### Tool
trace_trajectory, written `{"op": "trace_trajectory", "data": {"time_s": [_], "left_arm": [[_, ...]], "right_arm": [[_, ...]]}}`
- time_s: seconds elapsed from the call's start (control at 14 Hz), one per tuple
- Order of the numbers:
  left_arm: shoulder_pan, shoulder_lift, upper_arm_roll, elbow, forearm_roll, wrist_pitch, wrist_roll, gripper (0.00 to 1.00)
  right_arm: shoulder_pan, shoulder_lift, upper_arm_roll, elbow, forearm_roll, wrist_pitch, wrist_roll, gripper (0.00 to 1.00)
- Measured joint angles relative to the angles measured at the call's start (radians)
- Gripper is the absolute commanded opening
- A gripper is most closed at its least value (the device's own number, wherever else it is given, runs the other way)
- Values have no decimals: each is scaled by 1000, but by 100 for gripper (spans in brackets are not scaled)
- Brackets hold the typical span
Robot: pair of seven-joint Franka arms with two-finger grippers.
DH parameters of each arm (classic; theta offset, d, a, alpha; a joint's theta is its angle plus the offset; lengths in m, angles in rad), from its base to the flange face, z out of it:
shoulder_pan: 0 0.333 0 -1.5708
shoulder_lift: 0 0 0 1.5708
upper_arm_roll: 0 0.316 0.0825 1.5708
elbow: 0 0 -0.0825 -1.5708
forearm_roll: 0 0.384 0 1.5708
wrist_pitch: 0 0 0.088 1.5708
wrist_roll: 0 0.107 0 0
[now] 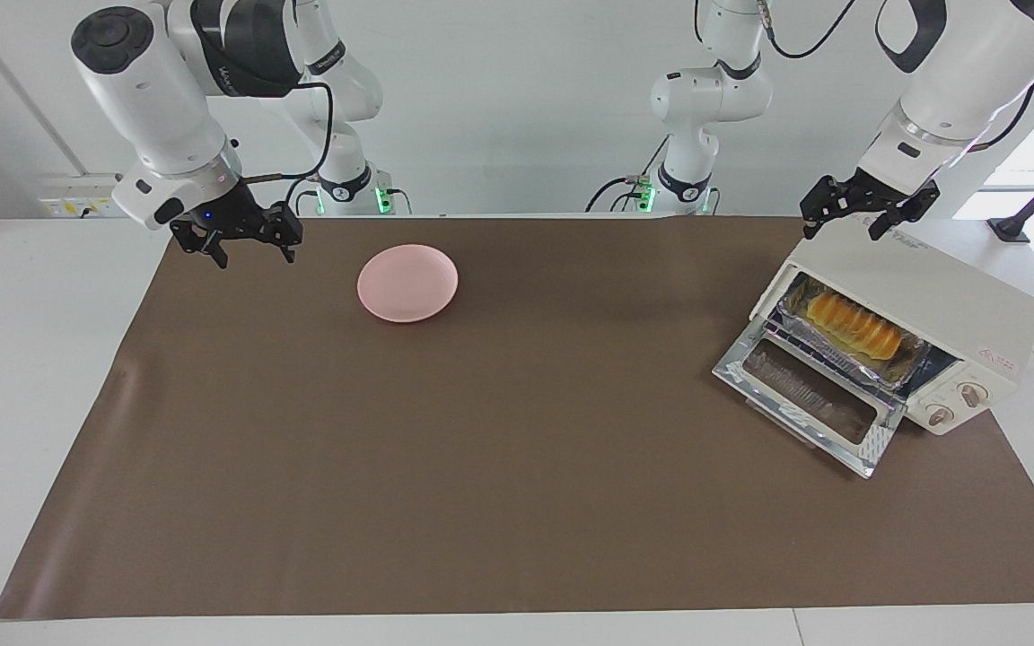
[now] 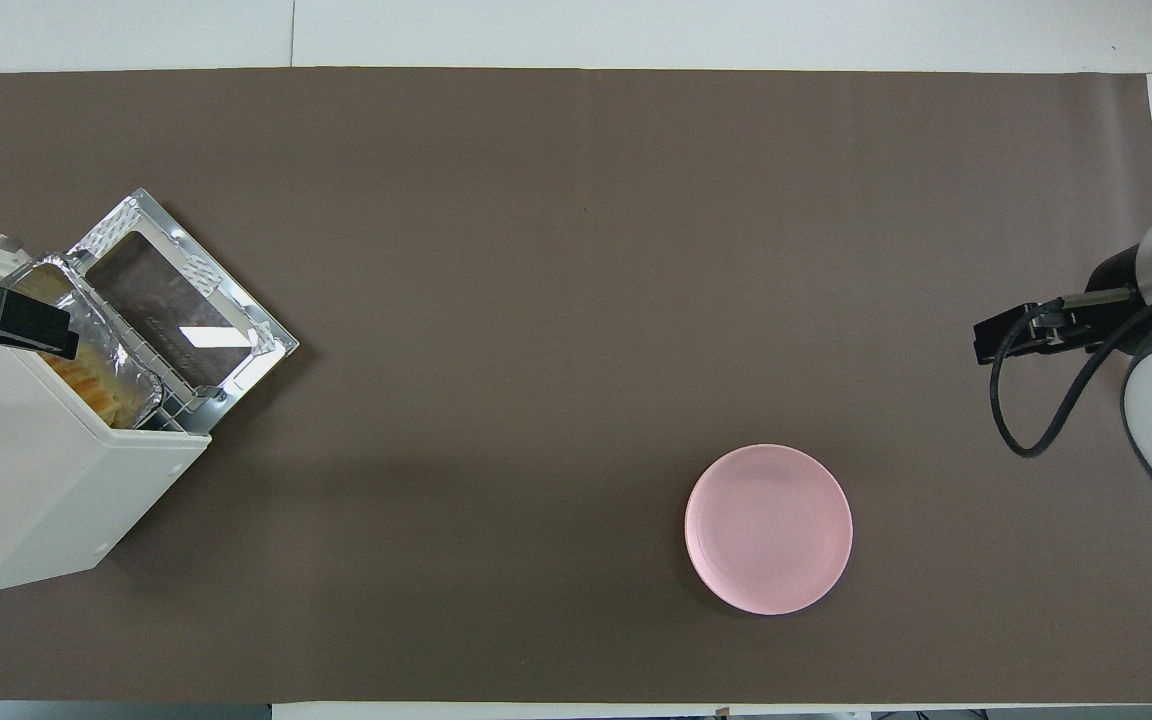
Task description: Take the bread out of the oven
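The small golden-yellow ridged loaf of bread [image 1: 854,326] lies in a silver foil tray [image 1: 804,305] inside the cream-white toaster oven [image 1: 948,305], its glass door [image 1: 809,395] dropped open. It looks light and soft, best pinched gently across its middle. The left gripper [image 1: 847,215] hovers over the oven, released and empty; the right gripper [image 1: 250,244] waits spread beside the round pink plate [image 1: 407,283]. The facing view shows the whole loaf; from overhead the oven's top hides most of it.

Both arms [image 1: 149,99] are clad in glossy white shells joined by black collars. Black cables are looped alongside the links. Each black pincer [image 1: 252,247] is mounted under a silver wrist ring; green lights are shown at the bases.
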State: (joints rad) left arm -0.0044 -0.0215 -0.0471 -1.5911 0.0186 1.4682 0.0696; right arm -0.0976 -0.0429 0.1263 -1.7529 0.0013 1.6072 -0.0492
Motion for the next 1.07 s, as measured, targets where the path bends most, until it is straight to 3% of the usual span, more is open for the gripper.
{"op": "trace_trajectory", "data": {"time_s": [0.79, 0.93, 1.07], "left_arm": [[2, 4, 11, 0, 0, 28, -53, 100], [2, 39, 9, 6, 1, 31, -110, 100], [2, 122, 10, 62, 13, 34, -177, 100]], "right_arm": [[0, 0, 0, 0, 0, 0, 0, 100], [0, 0, 0, 0, 0, 0, 0, 100], [0, 0, 0, 0, 0, 0, 0, 100]]}}
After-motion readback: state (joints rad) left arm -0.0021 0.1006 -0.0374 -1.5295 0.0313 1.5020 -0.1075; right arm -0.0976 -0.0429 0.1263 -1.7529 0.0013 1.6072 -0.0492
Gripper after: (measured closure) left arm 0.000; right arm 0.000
